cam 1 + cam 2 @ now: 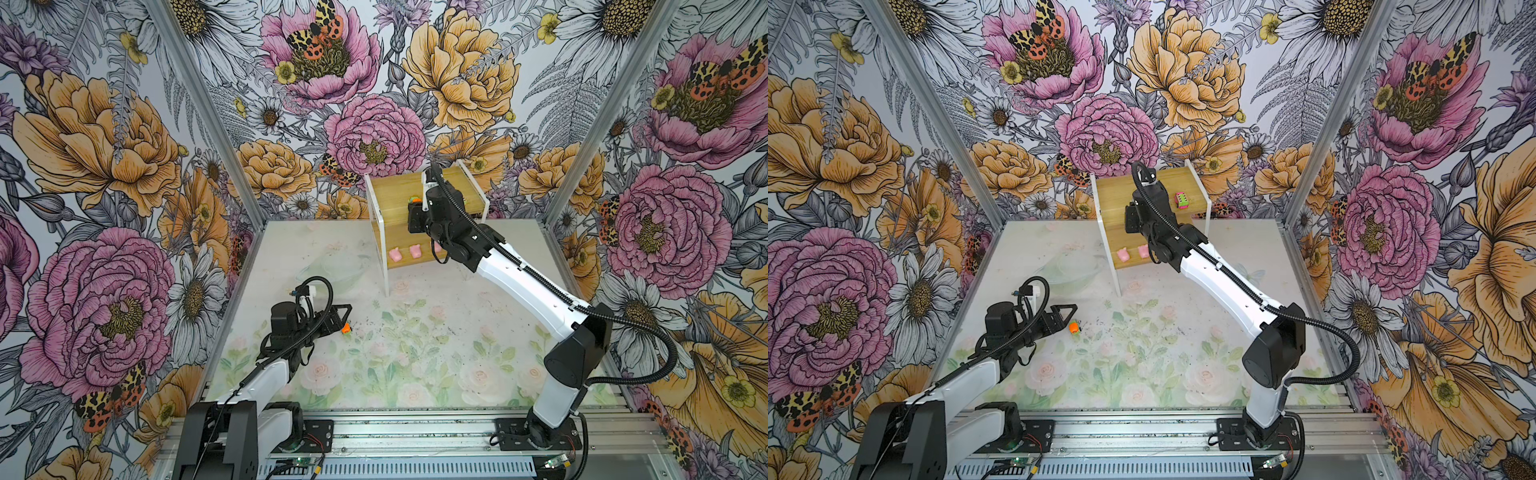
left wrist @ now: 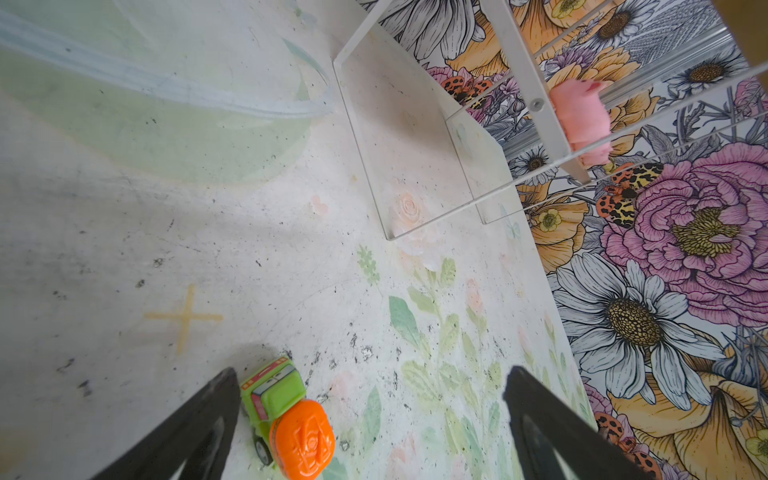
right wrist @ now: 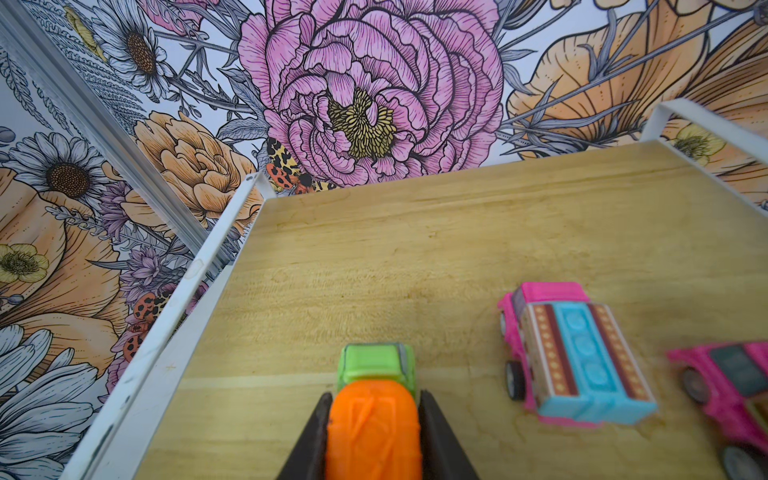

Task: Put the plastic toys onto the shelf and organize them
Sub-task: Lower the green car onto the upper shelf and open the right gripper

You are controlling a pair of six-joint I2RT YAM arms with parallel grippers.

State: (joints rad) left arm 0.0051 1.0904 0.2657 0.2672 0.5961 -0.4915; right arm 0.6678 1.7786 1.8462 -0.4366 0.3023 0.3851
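right gripper (image 3: 374, 395): jaws closed on both sides of the held orange-and-green plastic toy car (image 3: 376, 419), gripping it by its orange rear drum. its green cab points toward the far wall. the car sits over the upper board of the small two-tier shelf of light wood boards and thin white metal frame (image 3: 415, 249). it is left of the board's middle and close to its near edge. whether the wheels touch the wood cannot be told. in a top view only a sliver of this car (image 1: 413, 200) shows beside the wrist.

same board, to the right: a pink plastic toy car with turquoise top (image 3: 577, 353) stands near the held car, not touching it. a second pink plastic toy car (image 3: 735, 395) stands close beside it, further right, partly out of the wrist view.

lower board: one pale pink plastic pig figure (image 1: 394, 253) (image 1: 1123, 254) stands toward the left end. a second pig figure (image 1: 415, 251) (image 1: 1143, 251) stands just right of it, apart from it.

left gripper (image 2: 374, 370) (image 1: 338, 318): jaws wide open, holding nothing, low over the floral-printed bench (image 1: 415, 353), left of centre and well apart from the shelf (image 1: 390, 191). the loose orange-and-green plastic toy car (image 2: 286, 415) (image 1: 345, 329) (image 1: 1074, 327) lies on the bench between the jaws, just beside one finger (image 2: 199, 415). contact with that finger cannot be confirmed.
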